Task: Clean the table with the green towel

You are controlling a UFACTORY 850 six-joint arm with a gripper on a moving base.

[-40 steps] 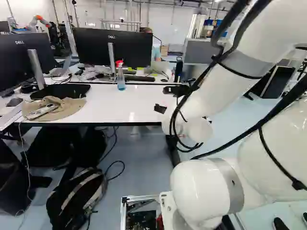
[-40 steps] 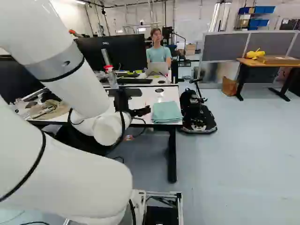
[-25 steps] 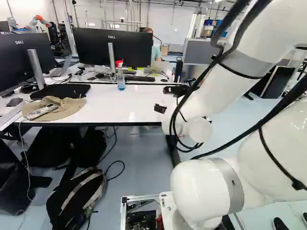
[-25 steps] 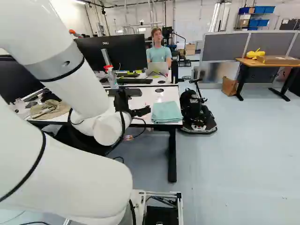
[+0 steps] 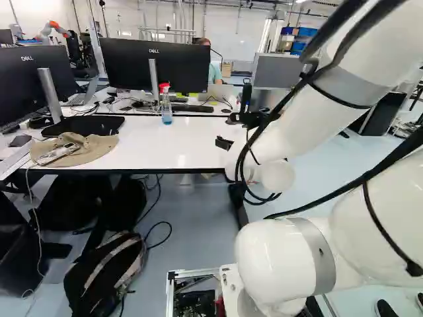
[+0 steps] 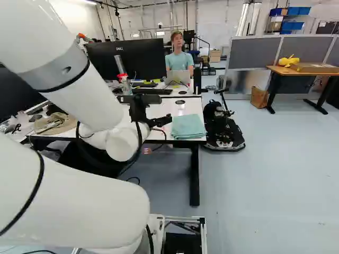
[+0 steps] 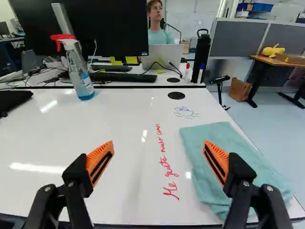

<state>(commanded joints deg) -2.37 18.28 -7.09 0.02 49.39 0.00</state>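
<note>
Hanging open, the gripper faces the white table; green towel lies there; grey partitions stand beyond.

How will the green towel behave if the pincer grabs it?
The towel is folded flat in layers, so it will probably sag as it lifts rather than hold its shape. Its loose, uneven edges suggest the folds may open if only the top layer is caught. It looks like thin cloth, so likely light and unlikely to break.

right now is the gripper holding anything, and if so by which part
Nothing is held: the jaws stand open, and the folded green towel lies on the white table.
</note>
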